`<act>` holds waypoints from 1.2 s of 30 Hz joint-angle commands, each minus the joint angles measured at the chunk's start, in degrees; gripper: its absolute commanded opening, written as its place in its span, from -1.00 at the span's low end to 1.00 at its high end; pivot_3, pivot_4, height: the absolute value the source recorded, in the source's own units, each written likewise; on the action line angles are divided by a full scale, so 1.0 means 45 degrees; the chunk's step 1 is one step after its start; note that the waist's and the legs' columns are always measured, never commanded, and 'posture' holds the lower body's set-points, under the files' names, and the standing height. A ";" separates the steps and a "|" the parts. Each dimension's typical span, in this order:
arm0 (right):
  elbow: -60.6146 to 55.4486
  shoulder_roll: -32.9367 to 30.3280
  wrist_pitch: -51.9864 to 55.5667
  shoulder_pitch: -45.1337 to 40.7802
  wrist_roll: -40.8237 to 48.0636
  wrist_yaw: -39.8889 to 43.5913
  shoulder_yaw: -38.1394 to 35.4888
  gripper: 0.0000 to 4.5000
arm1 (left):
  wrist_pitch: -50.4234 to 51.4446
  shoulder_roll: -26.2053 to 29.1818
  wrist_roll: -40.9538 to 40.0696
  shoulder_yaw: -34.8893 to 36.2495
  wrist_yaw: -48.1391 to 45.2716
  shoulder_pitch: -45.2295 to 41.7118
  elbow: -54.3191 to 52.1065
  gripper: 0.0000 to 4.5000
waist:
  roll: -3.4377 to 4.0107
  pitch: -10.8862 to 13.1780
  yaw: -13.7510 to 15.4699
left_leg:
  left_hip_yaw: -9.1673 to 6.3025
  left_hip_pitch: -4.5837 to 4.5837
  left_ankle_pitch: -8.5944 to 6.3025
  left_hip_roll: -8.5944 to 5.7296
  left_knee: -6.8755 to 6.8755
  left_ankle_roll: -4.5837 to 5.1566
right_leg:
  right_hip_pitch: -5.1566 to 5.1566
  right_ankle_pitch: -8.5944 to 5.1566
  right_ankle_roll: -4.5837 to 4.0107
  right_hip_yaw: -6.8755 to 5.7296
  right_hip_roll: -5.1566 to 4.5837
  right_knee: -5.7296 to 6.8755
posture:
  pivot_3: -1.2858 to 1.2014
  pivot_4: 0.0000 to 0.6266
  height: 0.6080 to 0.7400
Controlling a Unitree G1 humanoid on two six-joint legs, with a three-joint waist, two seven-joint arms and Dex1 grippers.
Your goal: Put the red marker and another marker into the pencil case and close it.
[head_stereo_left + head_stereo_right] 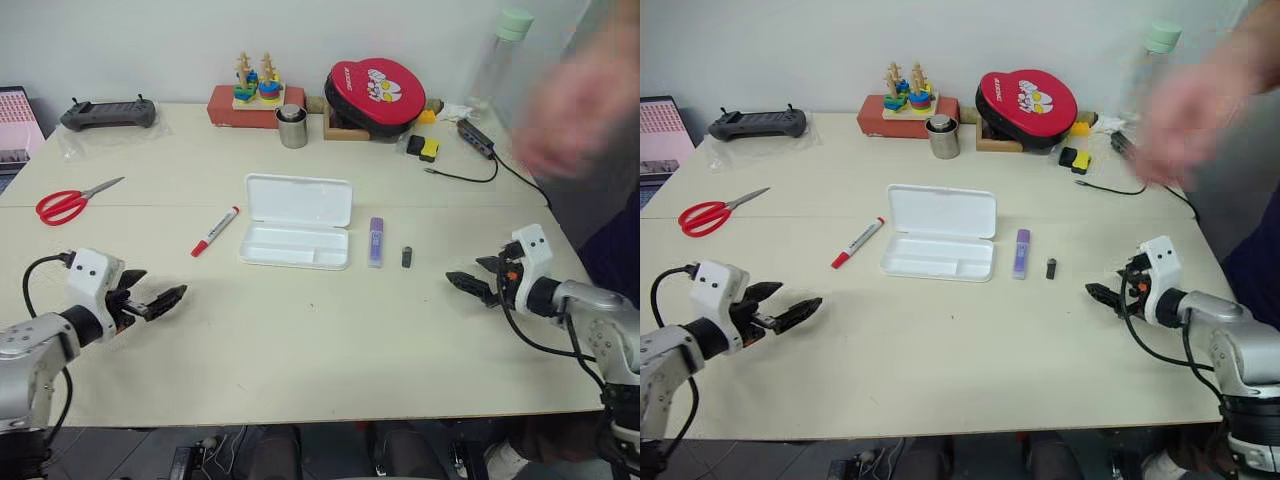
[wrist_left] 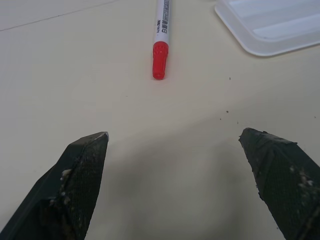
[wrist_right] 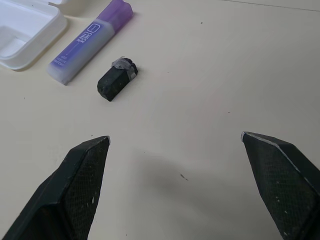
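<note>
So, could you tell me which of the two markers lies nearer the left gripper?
The red marker, left of the pencil case; the purple marker lies on its far side.

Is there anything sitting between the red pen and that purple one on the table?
Yes: the open pencil case lies between the red marker and the purple marker, as the head views show.
</note>
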 commanded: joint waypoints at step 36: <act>-0.3593 0.0460 -0.0212 -0.0207 0.2810 0.1687 -0.0253 0.97 | -0.0885 -0.0434 0.0987 -0.4457 -0.3520 -0.4986 0.0799 1.00 | -0.0014 -0.0009 0.0012 | 0.0006 -0.0056 -0.0009 -0.0003 0.0189 0.0024 | -0.0021 0.0040 0.0065 0.0014 0.0015 0.0148 | 0.03 -0.52 1.00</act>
